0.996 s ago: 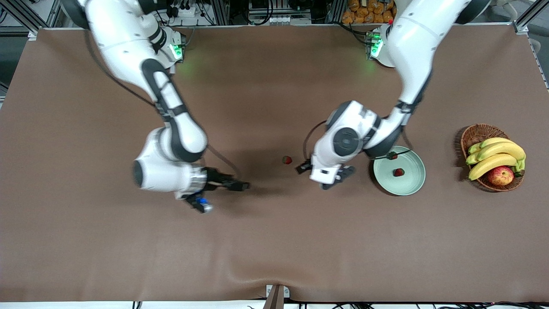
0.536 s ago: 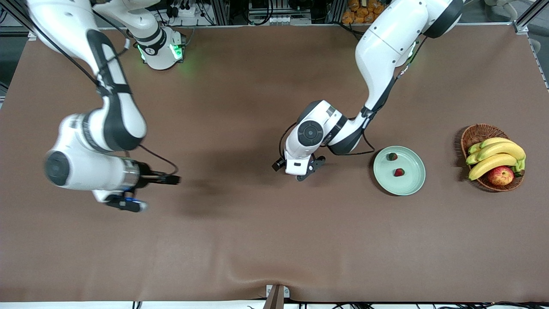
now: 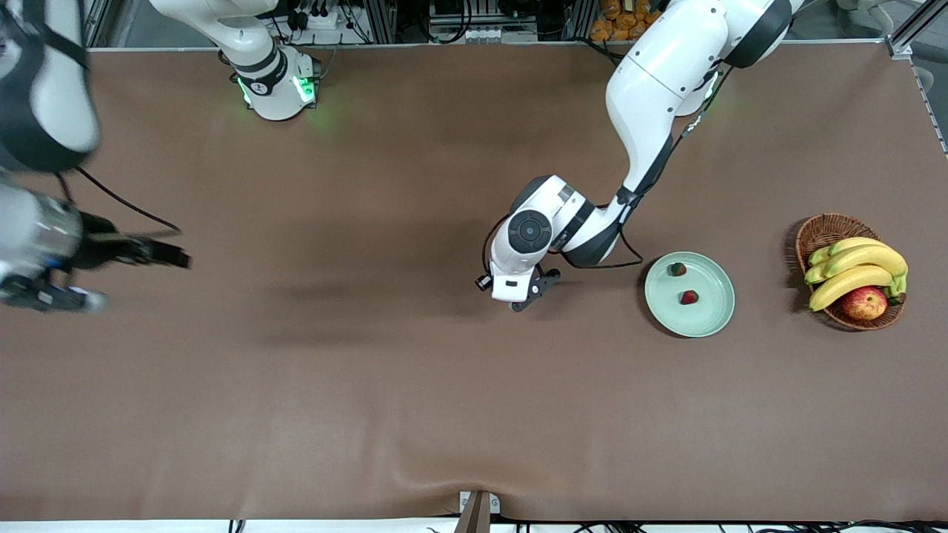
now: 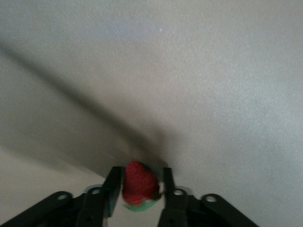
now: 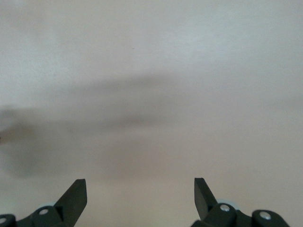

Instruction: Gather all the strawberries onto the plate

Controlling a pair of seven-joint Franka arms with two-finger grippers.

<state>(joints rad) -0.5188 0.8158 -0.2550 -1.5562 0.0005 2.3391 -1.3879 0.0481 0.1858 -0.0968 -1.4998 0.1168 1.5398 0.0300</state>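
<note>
While the left tool (image 4: 138,189) pinches the third strawberry (image 4: 138,188) across its red flanks, low over the desk (image 3: 415,385), plate (image 3: 712,324) sits toward its arm's end holding two strawberries (image 3: 677,269). Berry looks soft, light, bruisable: gentle side grip suits. Right tool (image 5: 140,189) spread wide, empty, swinging toward the desk's edge.

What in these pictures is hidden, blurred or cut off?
- Third strawberry: front view hides it under the left arm's wrist; only the left wrist view shows it between the fingers.
- Left gripper: fingertips hidden there too.
- Right gripper: blurred; its arm is cut by the edge.
</note>
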